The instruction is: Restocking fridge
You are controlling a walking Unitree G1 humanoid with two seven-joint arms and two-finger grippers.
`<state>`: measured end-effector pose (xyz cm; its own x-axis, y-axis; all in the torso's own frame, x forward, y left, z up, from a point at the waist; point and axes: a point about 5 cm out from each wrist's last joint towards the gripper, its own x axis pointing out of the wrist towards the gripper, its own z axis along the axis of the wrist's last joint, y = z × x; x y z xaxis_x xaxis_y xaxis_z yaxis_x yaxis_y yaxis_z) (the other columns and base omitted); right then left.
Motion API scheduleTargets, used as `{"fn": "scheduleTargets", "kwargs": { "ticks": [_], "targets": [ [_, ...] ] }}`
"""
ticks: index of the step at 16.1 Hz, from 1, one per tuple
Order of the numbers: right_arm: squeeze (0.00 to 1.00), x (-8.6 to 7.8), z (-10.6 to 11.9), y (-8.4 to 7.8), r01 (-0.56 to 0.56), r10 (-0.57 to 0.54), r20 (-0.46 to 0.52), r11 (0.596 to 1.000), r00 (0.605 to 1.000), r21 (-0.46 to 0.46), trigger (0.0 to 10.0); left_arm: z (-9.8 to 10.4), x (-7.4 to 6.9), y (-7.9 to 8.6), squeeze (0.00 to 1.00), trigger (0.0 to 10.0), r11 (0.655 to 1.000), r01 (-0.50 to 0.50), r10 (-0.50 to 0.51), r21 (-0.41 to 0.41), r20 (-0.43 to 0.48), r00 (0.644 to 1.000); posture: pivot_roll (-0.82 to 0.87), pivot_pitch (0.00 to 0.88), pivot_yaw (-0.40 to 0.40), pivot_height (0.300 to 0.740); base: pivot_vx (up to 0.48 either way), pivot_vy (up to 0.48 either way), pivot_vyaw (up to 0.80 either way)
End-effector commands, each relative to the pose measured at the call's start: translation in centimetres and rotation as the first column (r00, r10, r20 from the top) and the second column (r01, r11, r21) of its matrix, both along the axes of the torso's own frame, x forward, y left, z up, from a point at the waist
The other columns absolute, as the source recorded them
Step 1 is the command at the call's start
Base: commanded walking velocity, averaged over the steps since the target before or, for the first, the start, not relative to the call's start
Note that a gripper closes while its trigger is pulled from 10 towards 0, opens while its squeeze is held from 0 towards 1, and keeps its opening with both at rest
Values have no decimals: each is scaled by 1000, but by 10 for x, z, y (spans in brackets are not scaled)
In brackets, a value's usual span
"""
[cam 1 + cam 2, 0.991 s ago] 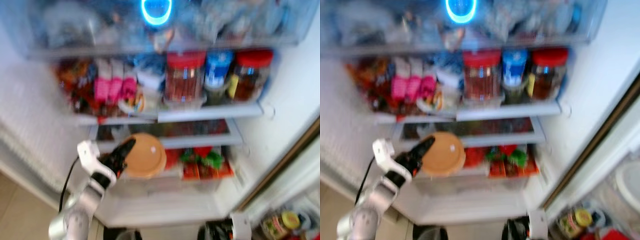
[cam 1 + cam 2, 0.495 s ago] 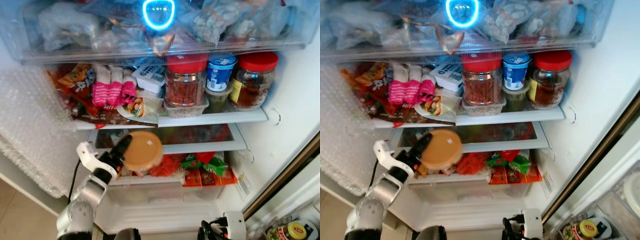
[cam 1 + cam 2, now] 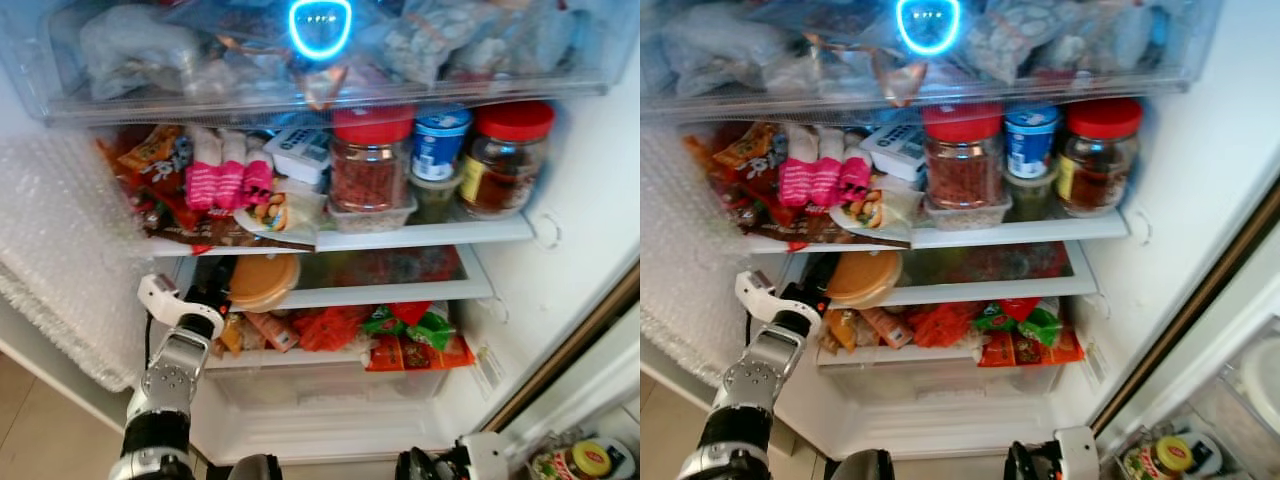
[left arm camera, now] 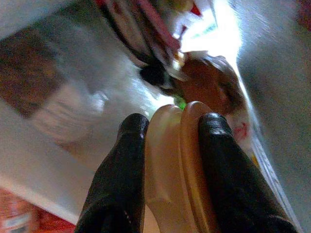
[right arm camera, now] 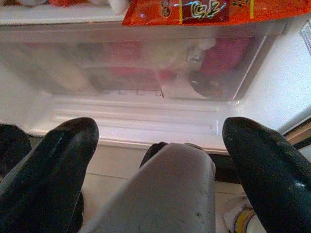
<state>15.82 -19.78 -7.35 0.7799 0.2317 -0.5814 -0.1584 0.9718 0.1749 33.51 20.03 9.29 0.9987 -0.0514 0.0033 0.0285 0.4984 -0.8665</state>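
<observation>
My left gripper [image 4: 165, 136] pinches a tan lidded container [image 3: 262, 281] by its edge, sliding it onto the fridge's middle glass shelf [image 3: 400, 294].

The tub looks like stiff, smooth plastic, light enough for a rim pinch, but I judge it could swivel or slip between my fingers [image 4: 119, 170], which clamp lid and base together at the seam. A grip across the body would hold it steadier. My right gripper [image 5: 160, 141] hangs with fingers spread, holding nothing, before the bottom drawer [image 5: 146, 68].
</observation>
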Motion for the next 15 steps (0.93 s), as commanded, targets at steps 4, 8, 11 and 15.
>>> {"fn": "scheduleTargets", "kwargs": {
  "ticks": [4,8,11,15],
  "targets": [
    [0,-47,-9,-38,87,-92,-106,995,990,-54,10000,-8,12,11,0,10000,994,-65,70,89,-57,996,-138,128,11,618,0,0,0],
    [0,-64,-13,-41,94,-102,-139,994,985,-59,10000,-2,23,7,0,10000,984,-68,80,162,-72,994,-162,157,8,618,0,0,0],
    [0,-70,-15,-37,101,-108,-151,993,983,-57,10000,10,35,-3,0,10000,978,-44,59,205,-70,996,-181,183,6,618,0,0,0],
    [0,-77,-21,-28,103,-114,-202,992,973,-68,10000,10,38,-14,1000,10000,974,27,-7,223,-88,996,-179,188,2,618,0,0,0]
  ]
}}
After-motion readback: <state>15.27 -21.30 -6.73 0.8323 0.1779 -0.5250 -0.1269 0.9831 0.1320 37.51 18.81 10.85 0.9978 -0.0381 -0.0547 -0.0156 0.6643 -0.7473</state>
